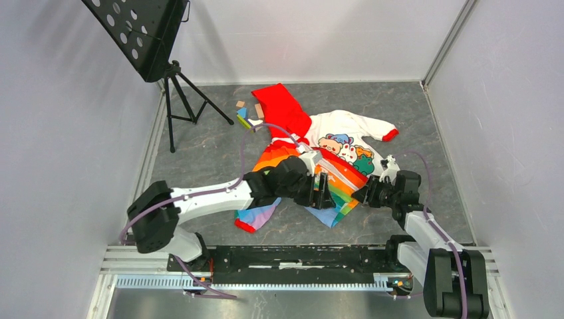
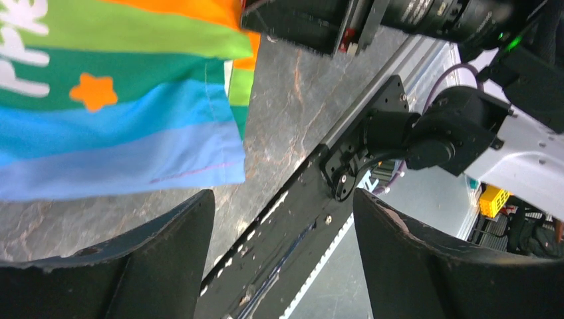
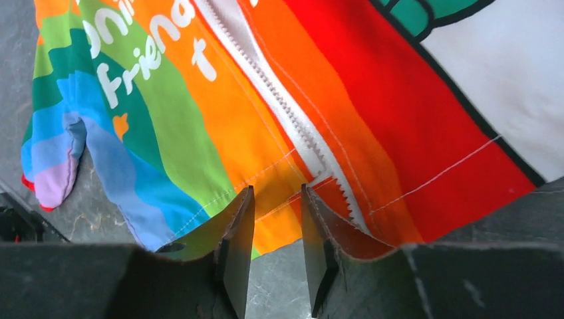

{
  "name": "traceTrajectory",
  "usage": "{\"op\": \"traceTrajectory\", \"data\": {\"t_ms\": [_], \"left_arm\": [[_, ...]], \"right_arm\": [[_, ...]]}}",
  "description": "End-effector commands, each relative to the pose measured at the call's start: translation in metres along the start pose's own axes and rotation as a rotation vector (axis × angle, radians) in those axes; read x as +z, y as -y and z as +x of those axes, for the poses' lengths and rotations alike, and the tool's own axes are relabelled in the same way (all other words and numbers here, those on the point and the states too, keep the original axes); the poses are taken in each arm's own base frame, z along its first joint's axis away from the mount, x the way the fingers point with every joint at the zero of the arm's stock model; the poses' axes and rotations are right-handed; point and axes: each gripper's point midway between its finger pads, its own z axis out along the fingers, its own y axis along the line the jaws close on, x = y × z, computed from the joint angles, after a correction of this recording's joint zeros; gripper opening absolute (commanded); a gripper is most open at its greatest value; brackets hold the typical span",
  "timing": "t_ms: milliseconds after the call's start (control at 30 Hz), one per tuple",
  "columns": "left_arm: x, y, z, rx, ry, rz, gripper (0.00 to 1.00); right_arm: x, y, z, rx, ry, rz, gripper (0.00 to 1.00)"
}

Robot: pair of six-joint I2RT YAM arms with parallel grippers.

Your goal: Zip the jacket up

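Note:
The jacket (image 1: 346,143) lies spread on the grey table, red hood at the back and rainbow front toward me. Its white zipper (image 3: 279,106) runs down to the hem, its halves apart at the bottom. My right gripper (image 3: 278,189) stands at that hem. Its jaws have a narrow gap, and the orange hem edge beside the zipper's foot lies at the fingertips. My left gripper (image 2: 282,196) hovers wide open beside the blue striped corner of the jacket (image 2: 120,126), with nothing between its fingers. From above, the left gripper (image 1: 326,189) is over the jacket's lower front and the right gripper (image 1: 362,195) is beside it.
A black music stand on a tripod (image 1: 176,80) stands at the back left. Small coloured blocks (image 1: 246,114) lie next to the hood. The arms' mounting rail (image 1: 299,256) runs along the near edge. White walls close in the table.

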Motion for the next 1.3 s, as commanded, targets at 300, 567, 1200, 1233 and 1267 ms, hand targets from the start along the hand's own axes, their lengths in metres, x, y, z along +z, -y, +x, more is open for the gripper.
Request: {"op": "traceTrajectory", "data": {"t_ms": [300, 567, 1200, 1233, 1267], "left_arm": [[0.045, 0.025, -0.031, 0.012, -0.002, 0.031, 0.82], [0.047, 0.016, -0.013, -0.023, -0.137, -0.014, 0.69], [0.100, -0.030, -0.041, 0.263, -0.208, -0.245, 0.74], [0.104, -0.032, -0.038, 0.261, -0.217, -0.247, 0.70], [0.107, -0.035, -0.036, 0.260, -0.224, -0.251, 0.67]], "right_arm": [[-0.012, -0.035, 0.024, 0.033, -0.080, -0.196, 0.07], [-0.026, -0.046, 0.032, 0.009, -0.153, -0.223, 0.01], [-0.033, 0.000, -0.053, -0.131, -0.031, 0.167, 0.42], [-0.028, -0.009, -0.045, -0.112, -0.054, 0.100, 0.41], [-0.024, -0.012, -0.041, -0.092, -0.062, 0.064, 0.41]]}}
